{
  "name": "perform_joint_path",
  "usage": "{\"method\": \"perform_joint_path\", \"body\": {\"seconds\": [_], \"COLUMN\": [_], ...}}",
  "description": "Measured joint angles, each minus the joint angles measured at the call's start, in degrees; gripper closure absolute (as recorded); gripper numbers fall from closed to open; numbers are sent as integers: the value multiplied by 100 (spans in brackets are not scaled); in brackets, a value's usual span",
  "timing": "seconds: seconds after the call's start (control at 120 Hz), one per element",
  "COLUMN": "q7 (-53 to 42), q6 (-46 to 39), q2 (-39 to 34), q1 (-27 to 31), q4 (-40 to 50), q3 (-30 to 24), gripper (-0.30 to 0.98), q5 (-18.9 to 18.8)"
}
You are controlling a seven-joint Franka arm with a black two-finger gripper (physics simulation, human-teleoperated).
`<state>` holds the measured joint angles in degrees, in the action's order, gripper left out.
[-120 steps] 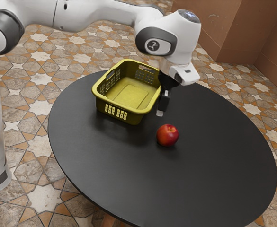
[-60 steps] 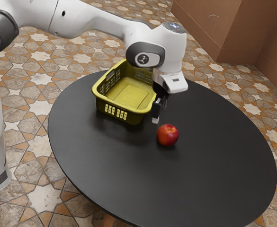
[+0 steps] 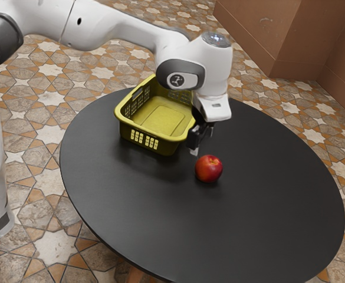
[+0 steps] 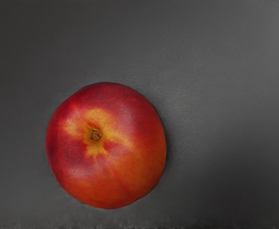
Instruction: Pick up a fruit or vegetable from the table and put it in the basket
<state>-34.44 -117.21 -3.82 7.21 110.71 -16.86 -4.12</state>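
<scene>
My gripper (image 3: pixel 201 145) is low over the table, just behind and above the red-orange fruit, on the side toward the basket. Its fingers look parted, with nothing seen between them. The round fruit (image 3: pixel 209 169) rests on the black table and looks like a nectarine or peach. In the wrist view the same fruit (image 4: pixel 106 148) shows its stem hollow and yellow streaks from above. The yellow-green basket (image 3: pixel 154 134) stands upright, its inside bare where visible; the hand and gripper hide part of its right side in the exterior view.
The round black table (image 3: pixel 160 218) extends around the fruit and basket, with its curved edge toward the exterior view's bottom. Beyond it lie a patterned tile floor (image 3: pixel 54 247) and a brown wall (image 3: pixel 314 35).
My hand has moved down and toward the exterior view's left, bringing the gripper closer to the fruit's height. The hand has also turned somewhat. Fruit and basket have stayed put.
</scene>
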Motion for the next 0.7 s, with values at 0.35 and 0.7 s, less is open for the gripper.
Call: {"method": "perform_joint_path", "body": {"seconds": [0.35,0.7], "q7": [-217,-174], "q6": [-216,-502], "q2": [32,74], "q1": [-93,13], "q4": [219,340], "q3": [-150,-127], "gripper": [1,1], "q5": [-34,-808]}}
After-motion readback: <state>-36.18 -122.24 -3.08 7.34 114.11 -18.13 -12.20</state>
